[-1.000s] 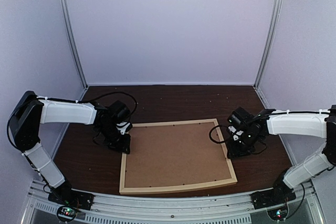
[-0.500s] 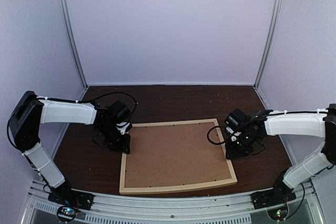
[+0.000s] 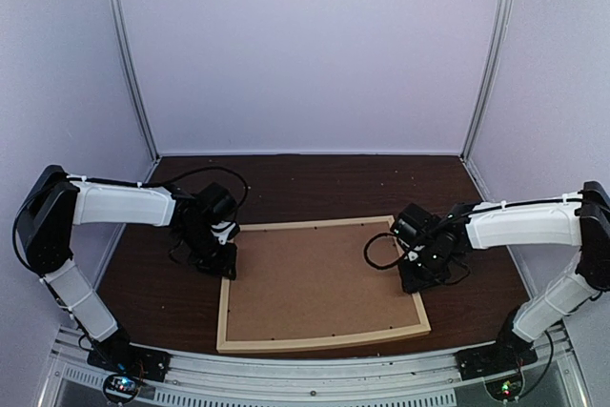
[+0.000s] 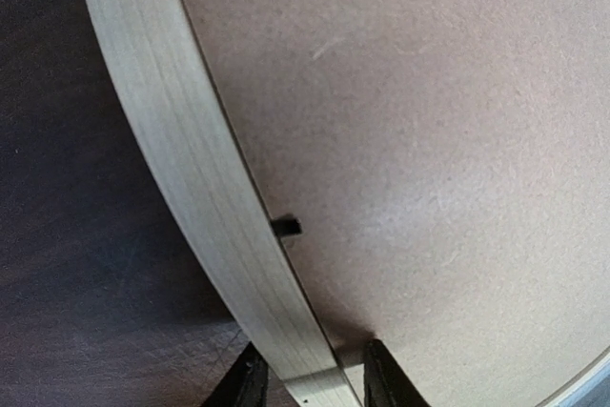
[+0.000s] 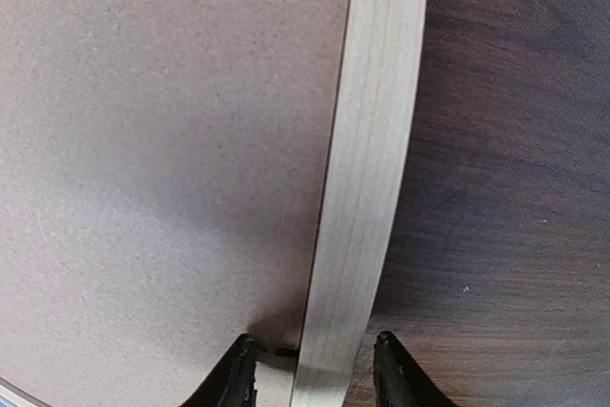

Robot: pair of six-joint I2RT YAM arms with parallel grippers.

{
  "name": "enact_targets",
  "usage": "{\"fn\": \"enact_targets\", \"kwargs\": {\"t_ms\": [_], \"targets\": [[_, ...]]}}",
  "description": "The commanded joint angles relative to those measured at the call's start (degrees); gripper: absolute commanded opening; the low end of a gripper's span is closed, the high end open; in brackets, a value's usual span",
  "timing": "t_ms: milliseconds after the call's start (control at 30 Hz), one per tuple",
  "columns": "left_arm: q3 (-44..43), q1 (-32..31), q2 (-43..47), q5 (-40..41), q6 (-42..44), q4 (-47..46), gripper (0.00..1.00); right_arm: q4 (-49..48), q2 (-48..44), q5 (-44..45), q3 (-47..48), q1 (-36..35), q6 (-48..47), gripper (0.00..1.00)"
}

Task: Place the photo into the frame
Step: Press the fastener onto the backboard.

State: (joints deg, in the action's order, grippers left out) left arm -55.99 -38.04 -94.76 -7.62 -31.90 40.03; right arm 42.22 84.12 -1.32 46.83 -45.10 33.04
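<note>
Within the frame (image 3: 324,338) lies a backing board (image 3: 319,278) (brown, tabbed).

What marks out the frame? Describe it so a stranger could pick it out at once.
On the dark wooden table, towards its near edge, lies one big flat rectangle. The frame is its thin border of pale natural wood strips. That light rim sets it apart from the brown backing board it encloses and from the much darker tabletop around it.

Colours at the worktable.
Frame (image 3: 319,338): pale natural wood, fine straight grain; backing board (image 3: 319,278): matte brown, faintly speckled; table (image 3: 305,183): dark brown woodgrain; arms (image 3: 119,204): white shells, black joints.
</note>
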Motion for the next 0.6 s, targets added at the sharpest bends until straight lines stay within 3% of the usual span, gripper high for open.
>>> {"fn": "enact_targets", "kwargs": {"t_ms": [0, 233, 567], "targets": [[1.1, -0.5, -0.8, 0.2, -0.2, -3.6, 0.36, -3.2, 3.5, -3.2, -1.1, -1.4, 1.1, 0.43], [0.7, -0.5, 1.2, 1.5, 0.0, -3.6, 0.43, 0.7, -0.9, -0.9, 1.3, -0.7, 0.2, 0.43], [-0.4, -0.5, 8.5, 6.4, 1.8, -3.0, 0.86, -0.4, -8.4, -6.6, -4.2, 1.5, -0.2, 0.45]]}}
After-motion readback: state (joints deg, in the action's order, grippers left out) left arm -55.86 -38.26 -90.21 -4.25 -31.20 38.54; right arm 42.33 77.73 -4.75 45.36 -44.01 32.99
